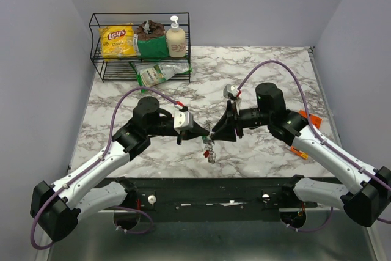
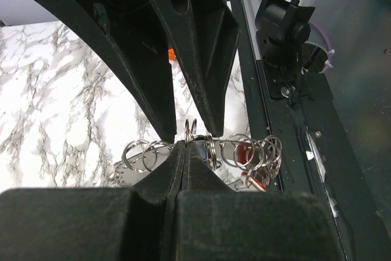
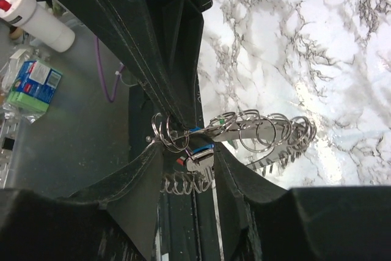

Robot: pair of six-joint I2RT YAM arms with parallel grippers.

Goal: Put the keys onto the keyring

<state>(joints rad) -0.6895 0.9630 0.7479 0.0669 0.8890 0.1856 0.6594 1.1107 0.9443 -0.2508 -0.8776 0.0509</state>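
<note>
My two grippers meet tip to tip above the near middle of the table. The left gripper (image 1: 203, 132) (image 2: 185, 145) is shut on a chain of linked steel keyrings (image 2: 144, 154) (image 3: 269, 131). The keys (image 1: 209, 150) hang from the rings just below the tips: a silver key with a blue head (image 3: 200, 159), a red head (image 2: 247, 154) and a green head (image 3: 215, 121). The right gripper (image 1: 214, 134) (image 3: 189, 151) is partly open. Its fingers stand on either side of the blue-headed key and a small pair of rings (image 2: 190, 129).
A black wire basket (image 1: 139, 14) at the back left holds a yellow Lay's bag (image 1: 118, 41), a brown-and-green packet and a pump bottle (image 1: 176, 38). A green-and-white bag (image 1: 160, 73) lies in front of it. A flat orange packet (image 1: 313, 118) lies under the right arm.
</note>
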